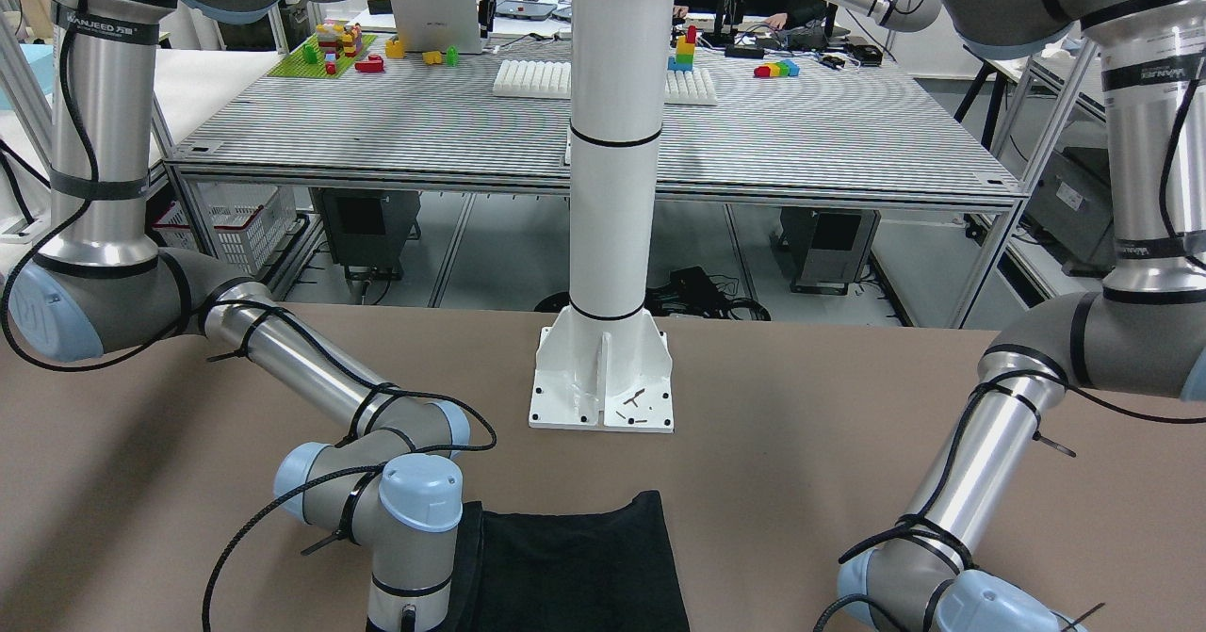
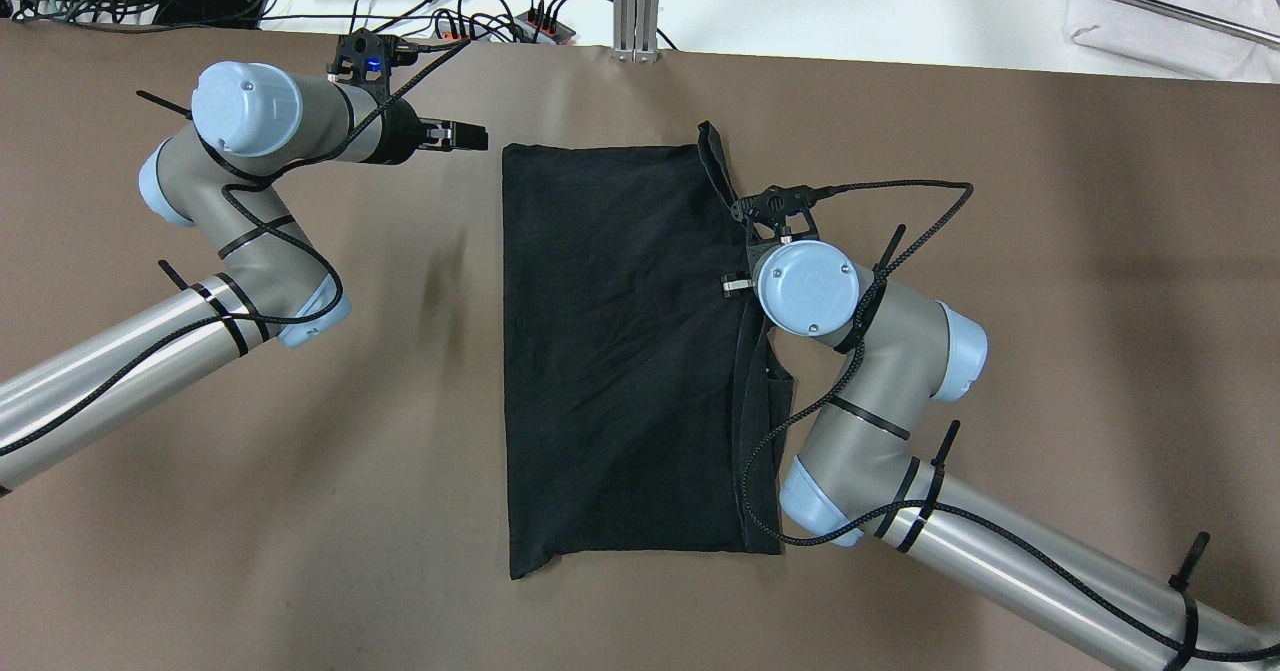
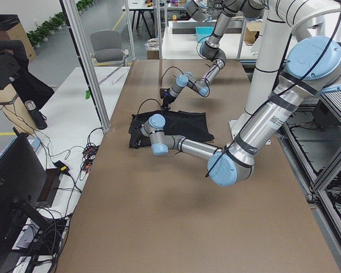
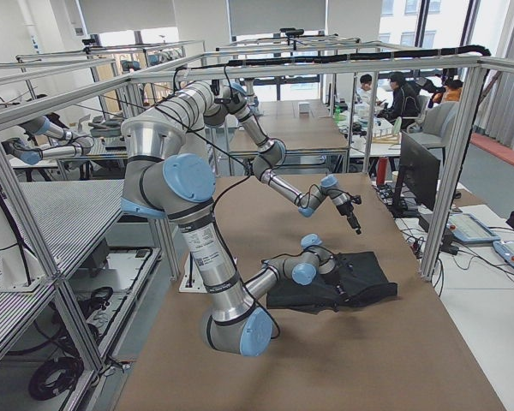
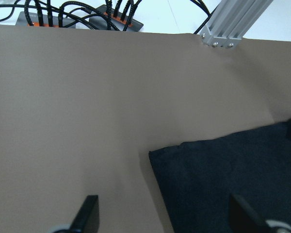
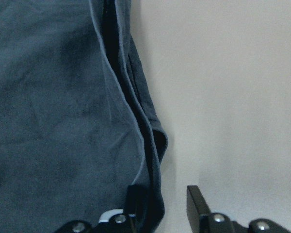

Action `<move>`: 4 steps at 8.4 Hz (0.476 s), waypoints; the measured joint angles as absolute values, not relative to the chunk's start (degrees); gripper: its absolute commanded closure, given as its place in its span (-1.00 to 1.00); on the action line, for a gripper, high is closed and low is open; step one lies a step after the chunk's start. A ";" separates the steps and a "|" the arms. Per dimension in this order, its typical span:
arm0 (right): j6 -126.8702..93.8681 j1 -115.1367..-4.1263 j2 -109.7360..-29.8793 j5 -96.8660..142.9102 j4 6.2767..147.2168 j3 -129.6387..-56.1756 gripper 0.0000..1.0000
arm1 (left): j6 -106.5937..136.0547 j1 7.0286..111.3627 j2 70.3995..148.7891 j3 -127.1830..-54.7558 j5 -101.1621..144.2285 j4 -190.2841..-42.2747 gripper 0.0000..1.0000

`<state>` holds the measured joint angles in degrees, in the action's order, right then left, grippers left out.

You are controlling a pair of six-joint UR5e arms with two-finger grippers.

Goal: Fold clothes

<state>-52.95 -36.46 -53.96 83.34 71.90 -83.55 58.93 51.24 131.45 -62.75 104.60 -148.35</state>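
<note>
- Closest up, the right claw (image 6: 165,200) in its own wrist view: jaws parted astride the garment's (image 6: 53,121) layered, hemmed edge. Bare table (image 6: 233,97) shows inside the outer finger. The soft black fabric is faintly creased.
- Left wrist view: the left claw (image 5: 164,208) is released and holds nothing. A squared garment corner lies just ahead, between its fingers.
- Overhead: the garment is rectangular, its long axis running away from the robot. The right claw is partly hidden beneath its blue-capped wrist (image 2: 805,286).
- Front view: the picture's bottom edge cuts off the garment.
</note>
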 measured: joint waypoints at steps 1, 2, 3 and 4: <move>-53.18 -36.44 -53.91 83.33 71.90 -83.56 -0.70 | 58.96 51.20 131.47 -62.75 104.59 -148.32 -0.89; -53.45 -36.42 -53.69 83.32 71.94 -83.57 -0.74 | 58.97 51.17 131.52 -62.75 104.59 -148.29 -0.89; -54.10 -36.39 -53.48 83.32 72.00 -83.58 -0.77 | 58.97 51.16 131.55 -62.75 104.59 -148.28 -0.89; -54.85 -36.35 -53.36 83.32 72.03 -83.58 -0.77 | 58.97 51.16 131.60 -62.75 104.59 -148.27 -0.89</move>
